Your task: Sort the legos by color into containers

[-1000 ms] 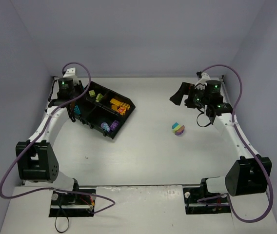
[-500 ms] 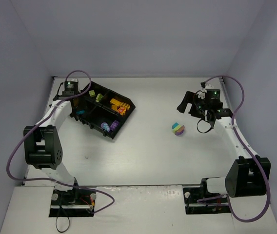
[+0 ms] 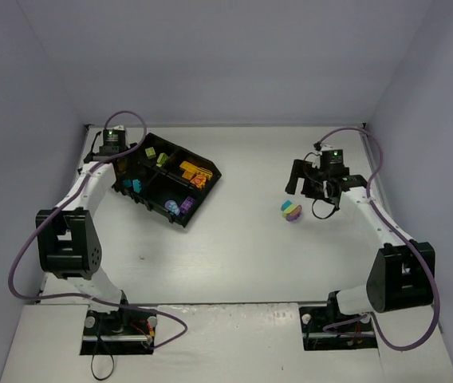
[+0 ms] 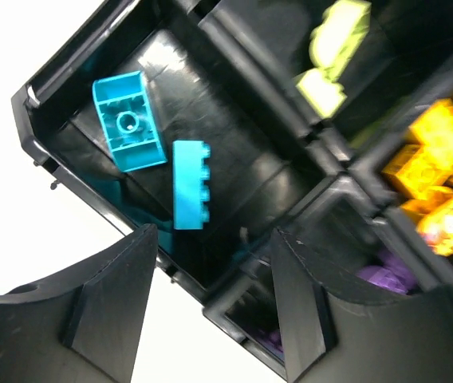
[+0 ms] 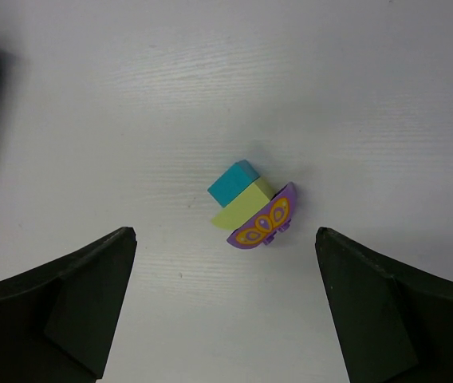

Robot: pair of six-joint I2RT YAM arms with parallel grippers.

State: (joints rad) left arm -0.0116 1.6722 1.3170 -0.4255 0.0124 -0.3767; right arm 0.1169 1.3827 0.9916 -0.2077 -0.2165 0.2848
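The black tray (image 3: pixel 156 209) sits at the far left with a cross divider. In the left wrist view its near-left compartment (image 4: pixel 67 136) holds two teal bricks (image 4: pixel 191 185), the others hold lime green bricks (image 4: pixel 334 48), orange-yellow bricks (image 4: pixel 438 175) and purple bricks (image 4: pixel 386 279). My left gripper (image 3: pixel 124 169) is open and empty just above the tray's edge (image 4: pixel 214 303). On the table a joined cluster (image 3: pixel 292 211) shows a teal brick (image 5: pixel 234 182), a lime brick (image 5: pixel 242 206) and a purple piece with an orange pattern (image 5: pixel 262 222). My right gripper (image 3: pixel 300 179) is open above it (image 5: pixel 222 303).
White walls close the table at the back and both sides. The tray's far corner lies near the back wall. A purple cable (image 3: pixel 370 152) loops off the right arm near the back right corner.
My left gripper has come down near the teal compartment, where two teal bricks now lie bare. My right gripper has moved down and nearer, over the brick cluster.
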